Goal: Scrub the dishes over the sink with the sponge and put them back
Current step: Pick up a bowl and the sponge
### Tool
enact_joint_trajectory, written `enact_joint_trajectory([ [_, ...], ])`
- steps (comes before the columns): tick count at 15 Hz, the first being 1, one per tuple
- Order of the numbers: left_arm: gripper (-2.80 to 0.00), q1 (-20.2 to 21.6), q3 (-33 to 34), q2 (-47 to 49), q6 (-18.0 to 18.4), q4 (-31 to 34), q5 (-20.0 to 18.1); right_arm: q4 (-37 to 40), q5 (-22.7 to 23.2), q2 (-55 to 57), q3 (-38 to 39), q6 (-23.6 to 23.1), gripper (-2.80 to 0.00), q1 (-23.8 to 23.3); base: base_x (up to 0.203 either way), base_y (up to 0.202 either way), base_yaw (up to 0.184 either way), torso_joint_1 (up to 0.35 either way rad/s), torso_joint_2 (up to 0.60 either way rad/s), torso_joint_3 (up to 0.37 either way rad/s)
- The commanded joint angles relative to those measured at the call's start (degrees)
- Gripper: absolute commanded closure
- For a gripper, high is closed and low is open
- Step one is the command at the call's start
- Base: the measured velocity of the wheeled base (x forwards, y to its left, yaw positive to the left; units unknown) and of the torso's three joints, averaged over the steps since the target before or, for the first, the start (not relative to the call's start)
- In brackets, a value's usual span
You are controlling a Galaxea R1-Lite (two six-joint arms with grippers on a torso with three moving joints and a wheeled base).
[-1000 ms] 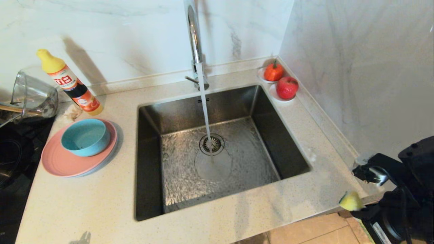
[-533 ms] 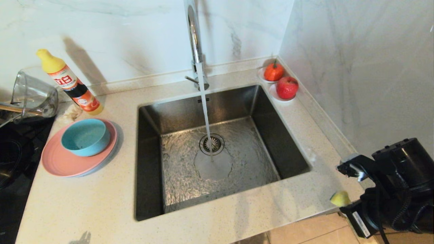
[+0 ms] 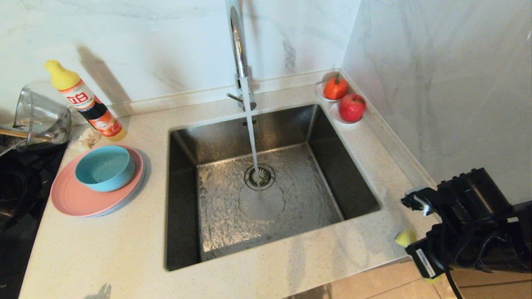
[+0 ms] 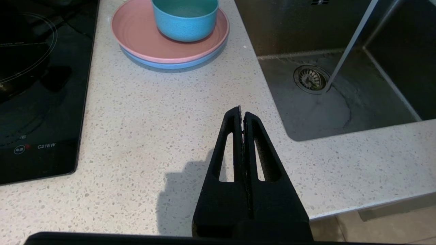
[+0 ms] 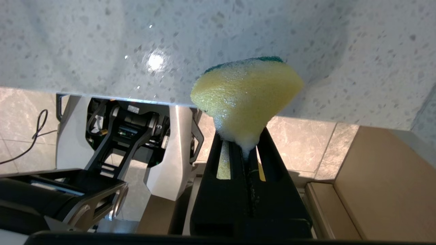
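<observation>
The yellow sponge [image 3: 405, 237] is pinched in my right gripper [image 3: 412, 246], which is shut on it at the counter's front right corner, right of the sink [image 3: 183, 207]. In the right wrist view the foamy sponge [image 5: 247, 92] bulges beyond the gripper [image 5: 243, 137], its green layer facing the countertop. A teal bowl [image 3: 104, 168] sits on a pink plate [image 3: 70, 197], stacked on a grey-blue plate [image 3: 140, 182], left of the sink. My left gripper [image 4: 242, 114] hangs shut and empty above the front counter, near the stack [image 4: 170, 51]. Water runs from the faucet [image 3: 237, 37] onto the drain [image 3: 259, 176].
A detergent bottle [image 3: 85, 101] and a clear glass jug [image 3: 39, 116] stand behind the plates. A black cooktop [image 3: 16, 195] lies at the far left. Two red fruits [image 3: 351, 107] sit at the back right corner, against the marble wall [image 3: 436, 83].
My right arm has lowered the sponge at the counter's front right corner. The left arm and the dishes have stayed still.
</observation>
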Motion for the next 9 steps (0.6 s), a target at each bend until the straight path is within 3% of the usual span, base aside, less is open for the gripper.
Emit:
enact_joint_trajectory([
  [1,0.0,0.0,2.29,0.07,-0.03,-0.07,0.03,0.03,-0.04,1.23,-1.02,0.01,0.0,-0.06,0.0,0.0,0.0,0.0,0.0,0.0],
  [9,0.0,-0.04,2.29,0.07,-0.04,-0.07,0.03,-1.77,0.41,4.95,-5.59,-0.38,0.0,-3.33,0.0,0.0,0.0,0.0,0.0,0.0],
])
